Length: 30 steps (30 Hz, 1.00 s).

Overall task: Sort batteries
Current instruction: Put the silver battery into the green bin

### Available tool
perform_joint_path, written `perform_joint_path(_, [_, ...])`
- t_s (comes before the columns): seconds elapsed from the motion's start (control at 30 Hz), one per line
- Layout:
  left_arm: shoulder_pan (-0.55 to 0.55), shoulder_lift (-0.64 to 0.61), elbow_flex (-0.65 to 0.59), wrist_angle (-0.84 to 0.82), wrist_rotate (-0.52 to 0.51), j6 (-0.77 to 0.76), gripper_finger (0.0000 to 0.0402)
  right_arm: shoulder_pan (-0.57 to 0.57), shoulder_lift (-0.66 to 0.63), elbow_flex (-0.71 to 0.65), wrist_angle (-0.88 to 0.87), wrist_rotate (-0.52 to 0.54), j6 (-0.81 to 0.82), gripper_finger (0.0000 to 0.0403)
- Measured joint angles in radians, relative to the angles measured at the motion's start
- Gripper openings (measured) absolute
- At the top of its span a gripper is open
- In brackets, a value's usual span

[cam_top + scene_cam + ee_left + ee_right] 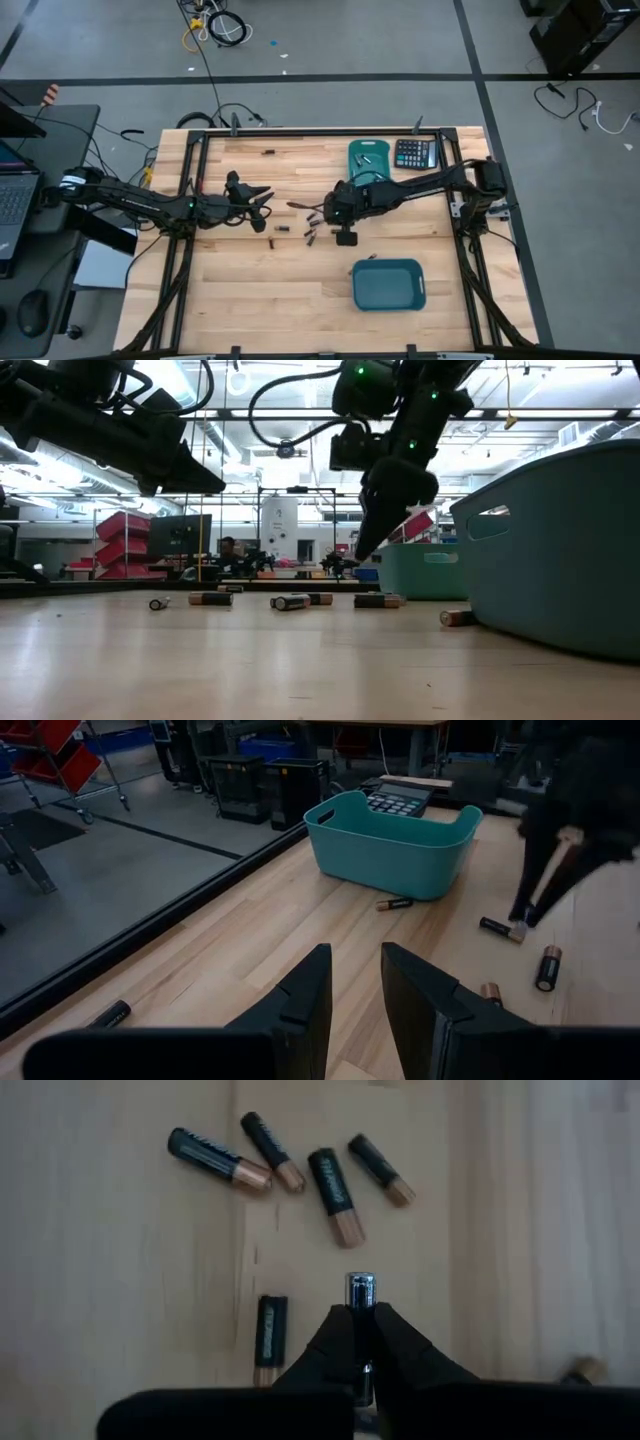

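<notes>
Because the right gripper [360, 1330] pinches only one end of a battery [360, 1292], it may slip; the left gripper [355, 985], seemingly half-open, holds nothing.

- No text, brand or number can be read anywhere.
- The batteries [335, 1195] carry printing too blurred to make out.
- The calculator [415, 153] keys are illegible.
</notes>
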Motion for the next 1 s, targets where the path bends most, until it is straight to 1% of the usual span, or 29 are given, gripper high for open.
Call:
perform_joint_path(0.17, [0.000,0.000,0.000,0.002,0.000,0.000,0.0092,-0.031,-0.109,0.001,-0.051,0.000,0.060,0.0006])
perform_joint_path(0.3, [0.000,0.000,0.000,0.008,0.000,0.000,0.0092,-0.076,-0.200,0.001,-0.117,0.000,0.030,0.0006])
perform_joint_path(0.43, [0.000,0.000,0.000,0.008,0.000,0.000,0.0092,-0.156,-0.278,0.002,-0.176,0.000,-0.001,0.0006])
perform_joint_path(0.53, [0.000,0.000,0.000,0.008,0.000,0.000,0.0092,-0.247,-0.313,0.002,-0.242,0.000,-0.032,0.0006])
perform_joint_path(0.7, [0.000,0.000,0.000,0.008,0.000,0.000,0.0092,-0.414,-0.328,0.002,-0.297,-0.004,-0.071,0.0006])
perform_joint_path(0.8, [0.000,0.000,0.000,0.008,0.000,0.000,0.0092,-0.500,-0.315,0.001,-0.295,-0.011,-0.060,0.0006])
perform_joint_path(1.0, [0.000,0.000,0.000,0.006,0.000,0.000,0.0092,-0.618,-0.250,-0.001,-0.289,-0.065,-0.001,0.0006])
